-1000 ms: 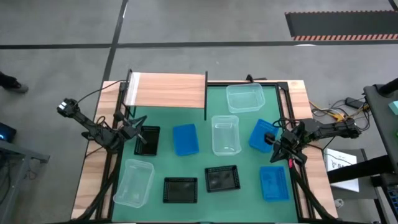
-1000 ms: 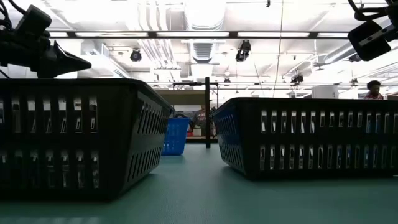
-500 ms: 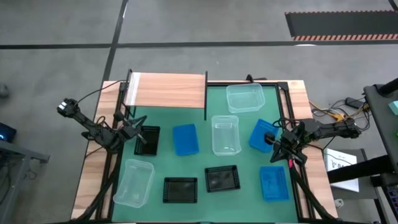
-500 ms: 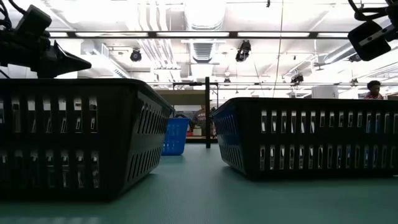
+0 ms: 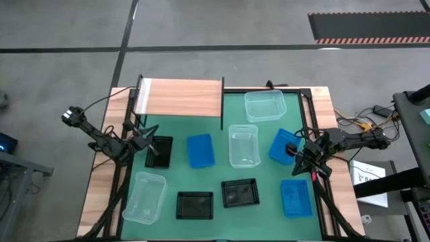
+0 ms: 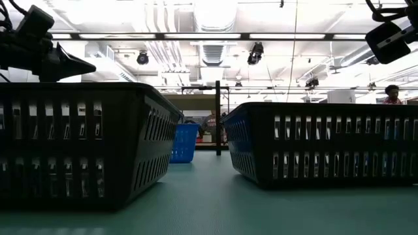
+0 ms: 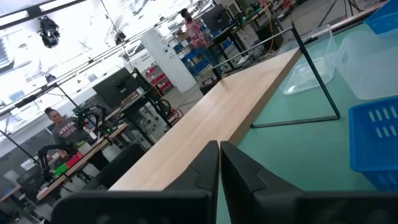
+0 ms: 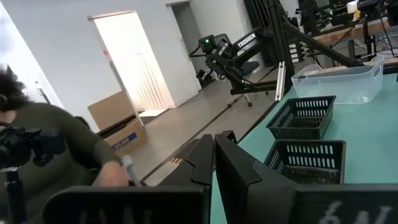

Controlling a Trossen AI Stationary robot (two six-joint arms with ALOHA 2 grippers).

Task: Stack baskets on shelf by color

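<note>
Green matting covers my table (image 5: 218,171), and all 9 baskets sit on it, each empty. Nearest me: 1 clear basket (image 5: 144,197), 2 black ones (image 5: 195,205) (image 5: 240,192), 1 blue (image 5: 295,197). Mid-table: a black basket (image 5: 159,151), blue (image 5: 200,150), clear (image 5: 243,145), blue (image 5: 283,146). Farthest, a clear basket (image 5: 265,106) beside the bare shelf (image 5: 181,98). My left gripper (image 7: 219,163) and right gripper (image 8: 213,162) hover clenched, grasping nothing.

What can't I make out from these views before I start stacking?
- Low view: the two nearest black baskets wall off most of the table; only one blue basket shows between them.
- Low view: the shelf is almost wholly hidden.
- High view: the left pincer and right pincer are too small to judge.
</note>
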